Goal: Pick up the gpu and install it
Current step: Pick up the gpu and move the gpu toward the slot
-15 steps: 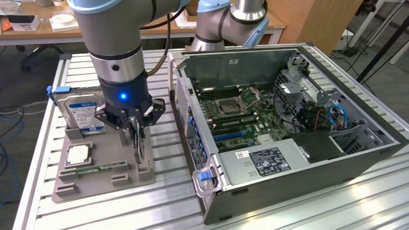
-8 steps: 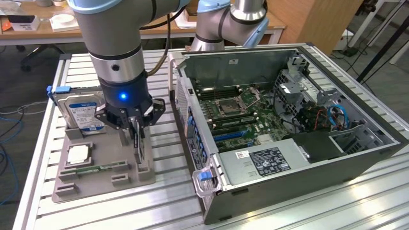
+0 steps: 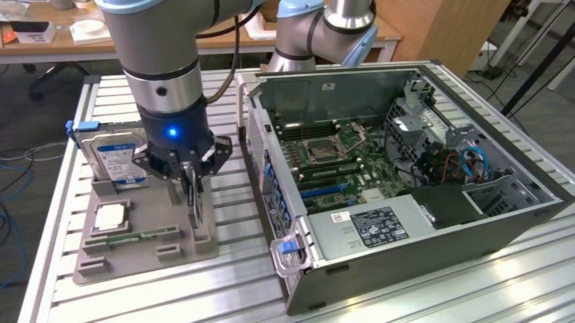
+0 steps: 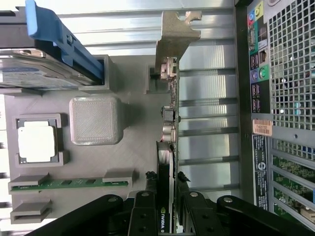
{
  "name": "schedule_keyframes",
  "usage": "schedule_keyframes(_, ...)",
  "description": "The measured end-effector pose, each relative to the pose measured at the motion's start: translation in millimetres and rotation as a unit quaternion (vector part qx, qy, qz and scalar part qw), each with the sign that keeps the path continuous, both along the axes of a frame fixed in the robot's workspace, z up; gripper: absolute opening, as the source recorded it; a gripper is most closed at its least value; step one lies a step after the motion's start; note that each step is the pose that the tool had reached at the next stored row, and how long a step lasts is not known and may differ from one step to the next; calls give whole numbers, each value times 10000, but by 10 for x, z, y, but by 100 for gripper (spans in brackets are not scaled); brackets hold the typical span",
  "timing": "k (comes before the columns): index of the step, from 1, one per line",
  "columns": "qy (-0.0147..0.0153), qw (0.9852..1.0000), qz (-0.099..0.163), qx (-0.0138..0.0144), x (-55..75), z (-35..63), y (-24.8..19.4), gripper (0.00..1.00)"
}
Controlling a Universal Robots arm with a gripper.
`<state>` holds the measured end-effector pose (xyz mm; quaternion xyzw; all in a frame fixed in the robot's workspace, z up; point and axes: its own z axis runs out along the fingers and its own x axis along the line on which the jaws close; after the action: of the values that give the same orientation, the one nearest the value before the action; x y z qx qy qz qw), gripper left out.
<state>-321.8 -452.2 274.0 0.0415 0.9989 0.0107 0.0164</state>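
Observation:
The gpu (image 4: 169,123) is a thin card standing on edge in the slots of a grey holder (image 3: 117,259), with its silvery end bracket (image 4: 174,34) at the far end. In the exterior view the gpu (image 3: 194,205) stands at the holder's right side, next to the open computer case (image 3: 503,208). My gripper (image 3: 188,176) has come straight down over the card. In the wrist view my gripper (image 4: 166,196) has its black fingers (image 4: 143,209) pressed against both faces of the card's near end. The card's lower edge still sits in the holder.
The holder also carries a silver hard drive with a blue label (image 3: 117,158), a square processor chip (image 3: 110,217) and a green memory stick (image 3: 144,235). Inside the case lies the motherboard (image 3: 332,161) with blue slots (image 3: 328,190). A slatted metal table (image 3: 180,296) lies beneath.

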Motion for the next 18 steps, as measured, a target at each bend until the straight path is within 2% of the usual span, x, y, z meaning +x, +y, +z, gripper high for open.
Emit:
schedule_keyframes(11,1,10000,32,0,0,208,0,26)
schedule_keyframes(18,1,10000,45,1,0,302,0,26)
